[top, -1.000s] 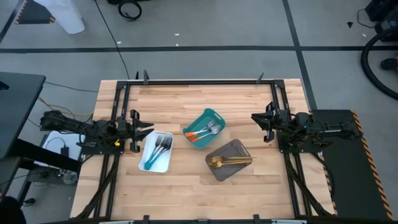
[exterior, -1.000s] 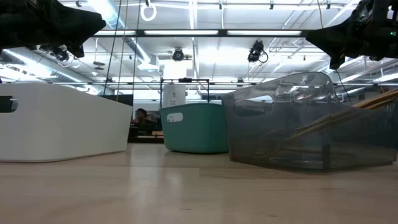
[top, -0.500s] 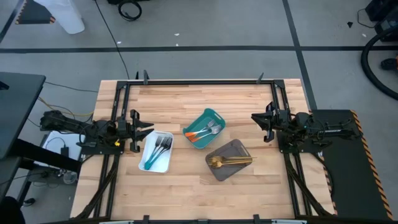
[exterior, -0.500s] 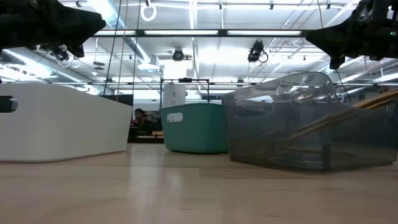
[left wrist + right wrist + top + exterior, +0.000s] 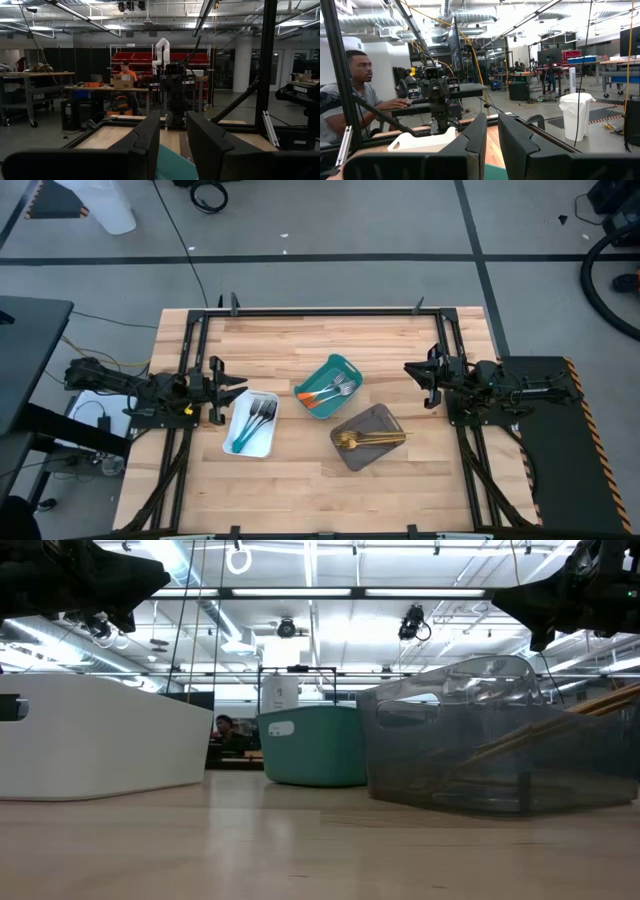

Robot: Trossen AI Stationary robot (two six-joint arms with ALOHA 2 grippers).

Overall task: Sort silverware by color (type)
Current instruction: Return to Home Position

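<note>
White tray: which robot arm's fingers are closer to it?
Left. The left fingers sit right beside the white tray; the right fingers wait across the table, beyond the teal tray.

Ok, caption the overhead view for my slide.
Blue forks in white tray, orange-handled silverware in teal tray, gold silverware in grey tray; left gripper and right gripper wait at the sides.

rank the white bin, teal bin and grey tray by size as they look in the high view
1. grey tray, slightly the largest
2. white bin and teal bin: too alike to rank
</note>
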